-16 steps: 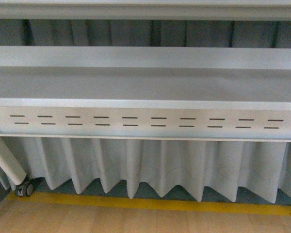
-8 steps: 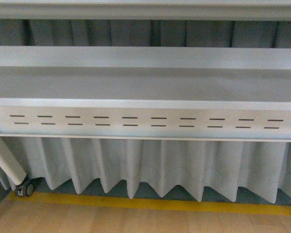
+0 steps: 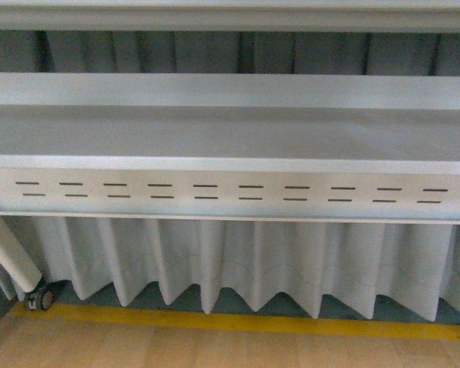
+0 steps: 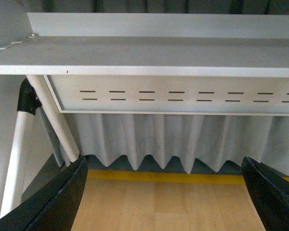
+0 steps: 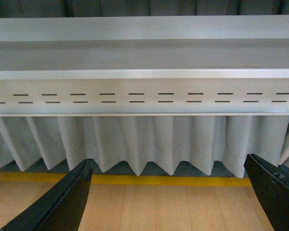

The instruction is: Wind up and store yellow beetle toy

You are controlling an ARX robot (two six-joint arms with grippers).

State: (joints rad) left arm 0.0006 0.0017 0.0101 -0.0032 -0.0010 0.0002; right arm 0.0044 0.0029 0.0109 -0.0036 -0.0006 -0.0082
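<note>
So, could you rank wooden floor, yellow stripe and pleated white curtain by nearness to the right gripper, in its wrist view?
1. Light wooden floor, beneath the right gripper.
2. Yellow floor stripe, just beyond.
3. Pleated white curtain, farthest back.

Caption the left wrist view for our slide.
Open left tool faces slotted grey table, pleated curtain, yellow floor stripe.

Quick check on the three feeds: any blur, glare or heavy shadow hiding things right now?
Front view: evenly lit, slightly soft, no glare; only mild shade where the curtain meets the slotted shelf panel. Left wrist view: the open left gripper is dark and defocused, background sharp enough. Right wrist view: same for the open right gripper.
</note>
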